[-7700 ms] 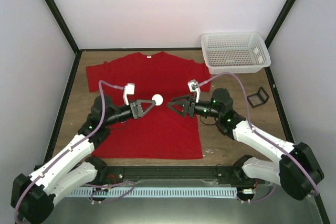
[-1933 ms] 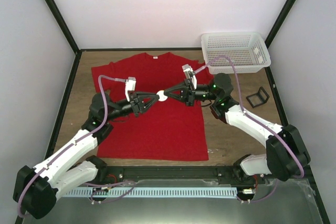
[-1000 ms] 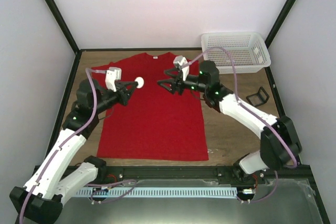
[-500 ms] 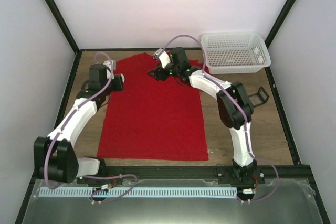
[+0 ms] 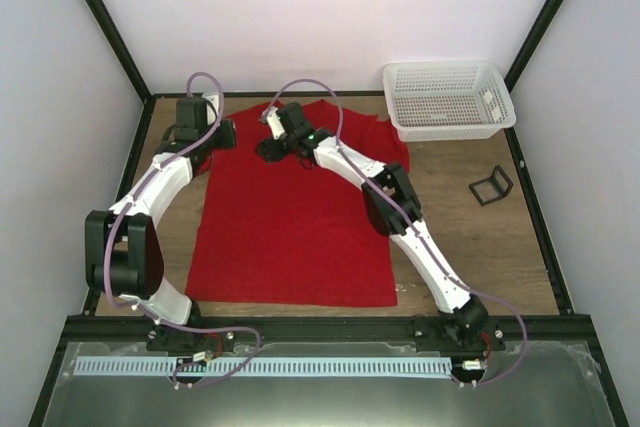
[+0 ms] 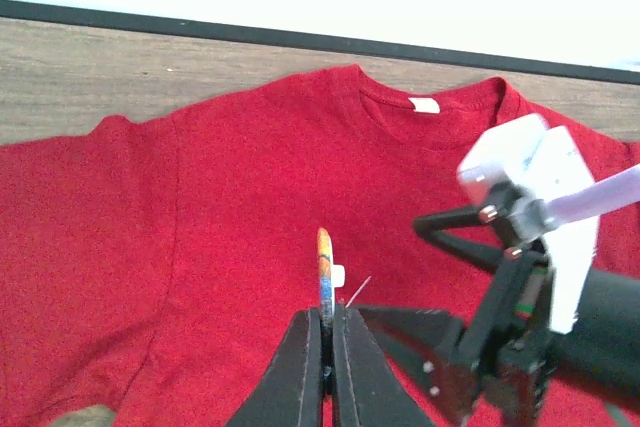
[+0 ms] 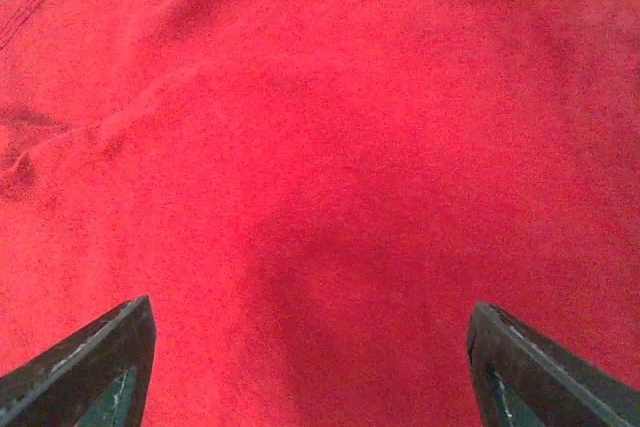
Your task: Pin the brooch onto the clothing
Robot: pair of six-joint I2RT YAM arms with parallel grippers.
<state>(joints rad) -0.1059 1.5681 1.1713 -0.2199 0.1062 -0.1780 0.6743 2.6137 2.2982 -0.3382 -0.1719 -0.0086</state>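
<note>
**A:** Left side?
**B:** The left claw [image 6: 326, 319], clamping the brooch [image 6: 324, 259], has swung up toward the collar of the shirt [image 5: 300, 227]. The brooch hangs edge-on, unpinned.
**A:** Right?
**B:** The right claw [image 7: 310, 367] has followed, jaws now spread wide over the cloth, empty. Pinning looks next.
</note>
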